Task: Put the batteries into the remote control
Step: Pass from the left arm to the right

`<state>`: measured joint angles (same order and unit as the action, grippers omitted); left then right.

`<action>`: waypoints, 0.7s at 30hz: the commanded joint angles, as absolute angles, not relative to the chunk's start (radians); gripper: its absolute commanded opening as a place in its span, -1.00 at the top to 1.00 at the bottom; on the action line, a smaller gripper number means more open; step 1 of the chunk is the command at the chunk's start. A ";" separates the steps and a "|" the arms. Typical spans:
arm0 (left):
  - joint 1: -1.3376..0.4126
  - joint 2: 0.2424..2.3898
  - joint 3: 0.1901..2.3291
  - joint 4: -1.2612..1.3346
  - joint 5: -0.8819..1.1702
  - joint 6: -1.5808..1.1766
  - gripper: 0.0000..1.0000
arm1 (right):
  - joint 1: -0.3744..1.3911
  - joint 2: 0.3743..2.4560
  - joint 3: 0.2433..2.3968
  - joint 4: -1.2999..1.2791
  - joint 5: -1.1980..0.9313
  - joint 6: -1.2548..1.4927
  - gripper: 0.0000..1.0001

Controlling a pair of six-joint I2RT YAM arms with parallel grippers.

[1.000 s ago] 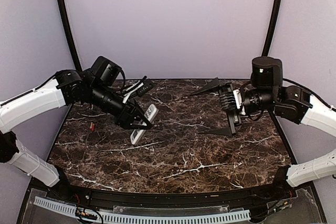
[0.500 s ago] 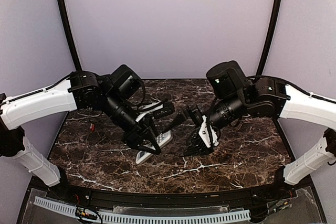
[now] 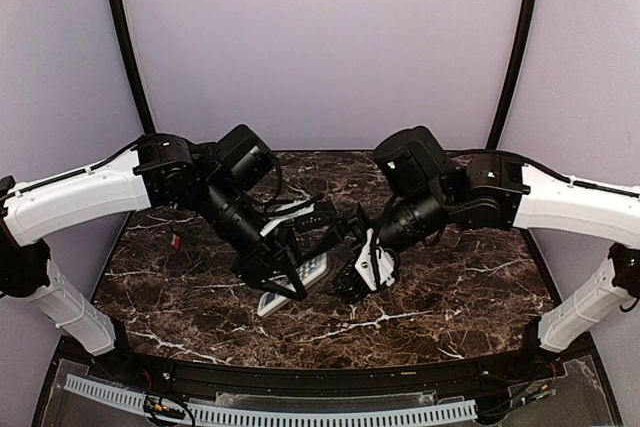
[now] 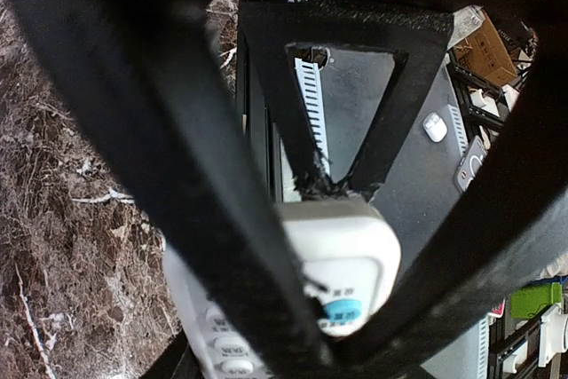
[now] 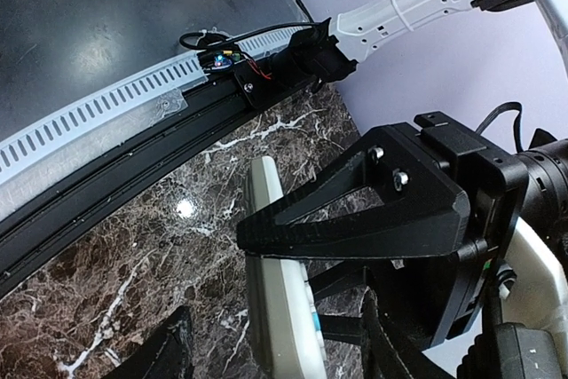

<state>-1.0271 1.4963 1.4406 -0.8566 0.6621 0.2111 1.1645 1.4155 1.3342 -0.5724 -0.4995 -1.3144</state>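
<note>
At centre frame, left end effector (image 3: pixel 285 282) grasps the slim white remote control (image 3: pixel 316 269), right end effector (image 3: pixel 345 282) gapes around it; small reddish cylindrical battery (image 3: pixel 175 242) apparently lies unloaded at left.

Even, soft overhead lighting; faint shadows.
Small white glare spot on marble table (image 5: pixel 185 209); black fingers (image 4: pixel 177 175) blurred close to left wrist lens; sharp from above.
</note>
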 commanded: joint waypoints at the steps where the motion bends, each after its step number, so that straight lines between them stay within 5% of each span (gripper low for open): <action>1: -1.042 1.498 1.463 -0.873 0.690 0.234 1.00 | 1.170 1.448 1.321 -0.529 -0.465 -1.324 -0.13; 21: -1.044 1.478 1.448 -0.810 0.703 0.219 1.00 | 1.172 1.410 1.281 -0.475 -0.531 -1.262 0.83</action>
<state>-1.0389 1.5021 1.4410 -0.8688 0.7025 0.2123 1.1652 1.4281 1.2945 -0.5064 -0.5087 -1.3239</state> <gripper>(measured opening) 0.507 0.254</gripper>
